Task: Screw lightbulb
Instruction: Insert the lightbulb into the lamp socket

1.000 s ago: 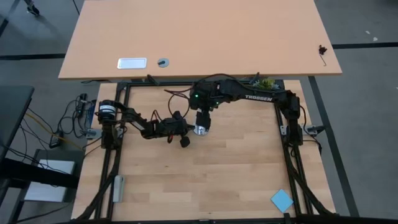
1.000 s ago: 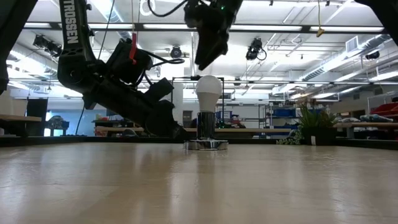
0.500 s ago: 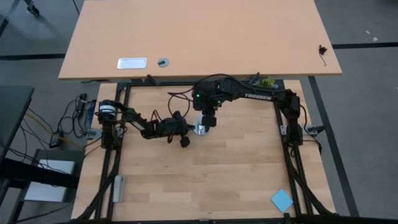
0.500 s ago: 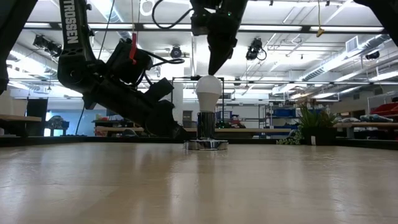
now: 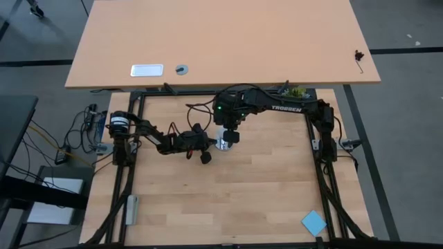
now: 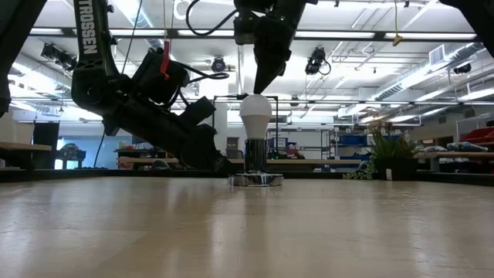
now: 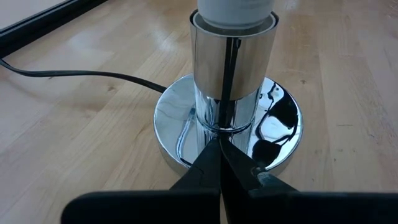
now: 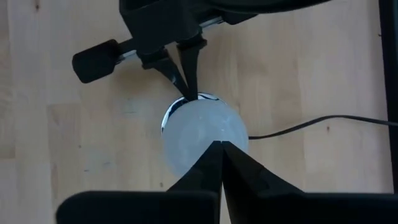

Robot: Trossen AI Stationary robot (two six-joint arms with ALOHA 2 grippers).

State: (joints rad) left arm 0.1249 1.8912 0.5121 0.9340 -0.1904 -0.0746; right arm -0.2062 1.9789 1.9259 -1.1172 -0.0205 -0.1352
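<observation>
The white lightbulb (image 6: 255, 114) stands upright, its narrow end down in the chrome tube of the round silver socket base (image 7: 180, 124), near the table's middle. My right gripper (image 6: 258, 88) hangs straight above the lightbulb (image 8: 199, 134) with its fingers shut and pointing down. My left gripper (image 7: 219, 144) reaches in low from the table's left, shut, with its tips at the foot of the chrome tube. My left gripper rests its shut fingertips against the foot of the chrome tube (image 7: 219, 124), where the tube meets the round plate. The fingers come in nearly level from the table's left. My right gripper sets the tip of its shut fingers on the lightbulb's rounded top (image 6: 255, 98), from above and pointing down. The lightbulb stays seated in the socket.
A black cord (image 7: 74, 78) runs from the socket base across the wood. A blue square (image 5: 313, 223) lies near the table's front right corner. A dark frame edges the work area, and a larger tan tabletop (image 5: 221, 41) lies beyond its far side.
My right gripper has shut its fingers and come down onto the lightbulb's top. The lightbulb's head has shifted a little toward the table's left.
</observation>
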